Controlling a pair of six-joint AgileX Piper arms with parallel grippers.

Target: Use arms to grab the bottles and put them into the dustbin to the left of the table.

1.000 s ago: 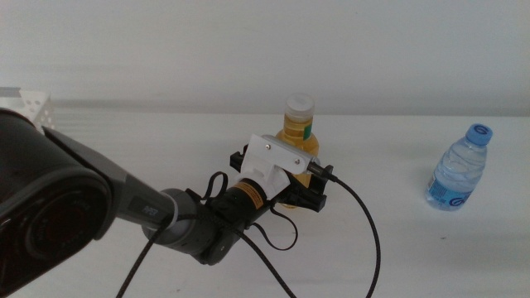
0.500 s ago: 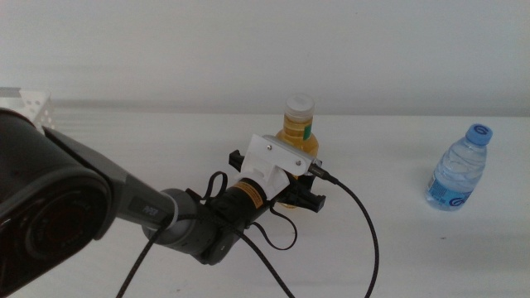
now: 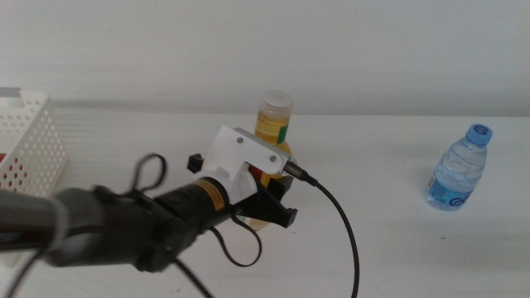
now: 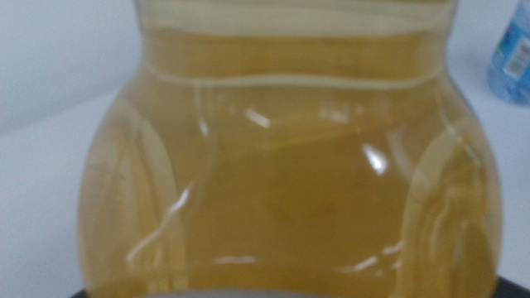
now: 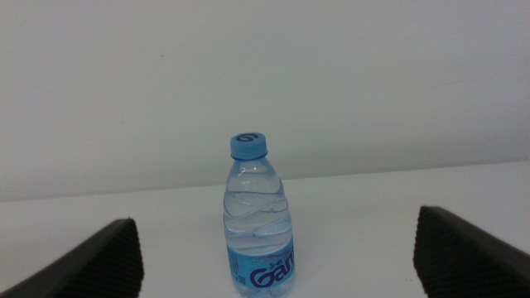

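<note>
Your left gripper has the yellow juice bottle clamped between its jaws, upright near the table's middle.

The bottle's amber body fills your left wrist view. The white perforated dustbin sits at the table's left edge. Your right gripper waits with jaws spread wide, facing the blue-capped water bottle standing far right, well apart from the juice.

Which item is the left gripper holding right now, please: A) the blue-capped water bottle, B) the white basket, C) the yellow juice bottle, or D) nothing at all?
C: the left gripper is closed around the yellow juice bottle, whose amber body fills the left wrist view, while the water bottle stands apart at the table's right.
</note>
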